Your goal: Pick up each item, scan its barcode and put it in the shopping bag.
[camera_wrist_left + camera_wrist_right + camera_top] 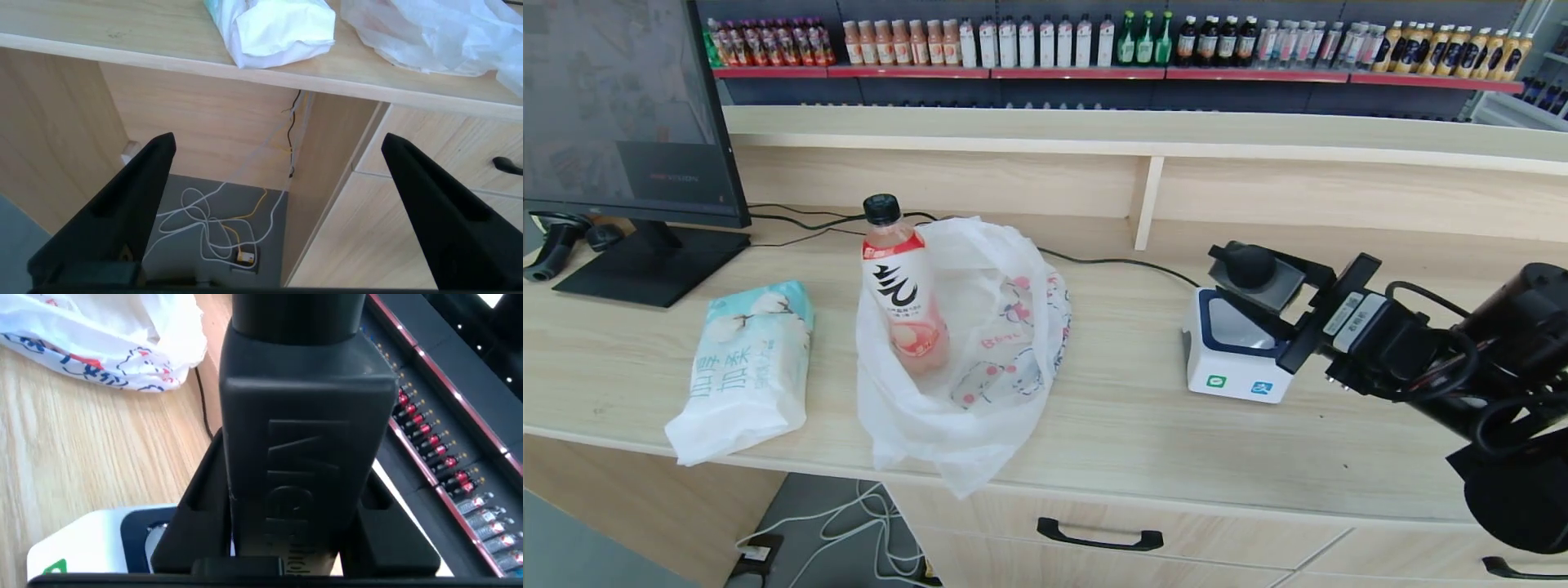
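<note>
My right gripper [1278, 310] is shut on a black bottle [1258, 273] with a round cap, tilted just above the white barcode scanner [1233, 359] at the right of the counter. In the right wrist view the black bottle [294, 457] sits between the fingers over the scanner [82, 547]. A pink drink bottle [903, 294] stands upright inside the white shopping bag [980, 351] at mid-counter. A pale tissue pack [747, 367] lies left of the bag, by the front edge. My left gripper [278, 147] is open and empty, below the counter edge under the tissue pack [278, 28].
A monitor [621, 114] and a handheld scanner [551, 241] stand at the back left. A raised wooden ledge [1143, 139] runs behind the counter, with drink shelves [1094, 41] beyond. A cable [1119, 263] leads to the scanner. Drawers with handles [1098, 539] lie below; loose cords [212, 229] on the floor.
</note>
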### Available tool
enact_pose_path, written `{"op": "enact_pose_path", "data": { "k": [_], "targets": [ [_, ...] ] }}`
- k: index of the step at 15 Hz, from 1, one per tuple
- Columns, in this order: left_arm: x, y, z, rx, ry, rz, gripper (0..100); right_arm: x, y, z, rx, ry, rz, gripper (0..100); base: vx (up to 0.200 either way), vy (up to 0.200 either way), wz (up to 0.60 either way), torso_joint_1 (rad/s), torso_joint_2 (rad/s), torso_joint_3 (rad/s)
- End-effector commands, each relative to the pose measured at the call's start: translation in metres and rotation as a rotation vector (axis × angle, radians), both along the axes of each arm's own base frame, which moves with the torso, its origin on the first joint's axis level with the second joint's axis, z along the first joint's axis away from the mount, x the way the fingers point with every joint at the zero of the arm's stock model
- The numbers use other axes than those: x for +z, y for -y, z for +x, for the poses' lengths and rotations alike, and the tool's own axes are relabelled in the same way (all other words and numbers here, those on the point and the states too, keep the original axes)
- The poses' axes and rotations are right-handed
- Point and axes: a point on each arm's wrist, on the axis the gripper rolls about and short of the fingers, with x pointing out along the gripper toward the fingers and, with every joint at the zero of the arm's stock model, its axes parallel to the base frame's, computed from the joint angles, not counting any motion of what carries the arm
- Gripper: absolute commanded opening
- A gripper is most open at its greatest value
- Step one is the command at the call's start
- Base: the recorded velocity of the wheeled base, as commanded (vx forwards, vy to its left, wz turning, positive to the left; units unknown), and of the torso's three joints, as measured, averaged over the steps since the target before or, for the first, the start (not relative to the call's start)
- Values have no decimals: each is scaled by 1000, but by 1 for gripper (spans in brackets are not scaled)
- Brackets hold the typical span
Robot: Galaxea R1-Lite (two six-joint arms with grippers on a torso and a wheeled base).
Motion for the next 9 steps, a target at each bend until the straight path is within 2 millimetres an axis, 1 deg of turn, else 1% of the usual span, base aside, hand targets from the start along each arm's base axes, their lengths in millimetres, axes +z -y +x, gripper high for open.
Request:
{"op": "enact_pose_path", "data": {
  "k": [1,3,5,9],
  "targets": [
    [0,0,0,0,1,1,100,-4,6,5,-5,-6,-14,0,0,0,0,0,0,0],
    [0,0,0,0,1,1,100,-10,4,8,15,-8,-39,0,0,0,0,0,0,0],
    [0,0,0,0,2,1,100,-11,4,10,22,-2,-47,0,0,0,0,0,0,0],
    [0,0,0,0,1,1,100,-13,1,23,43,14,-56,0,0,0,0,0,0,0]
  ]
}}
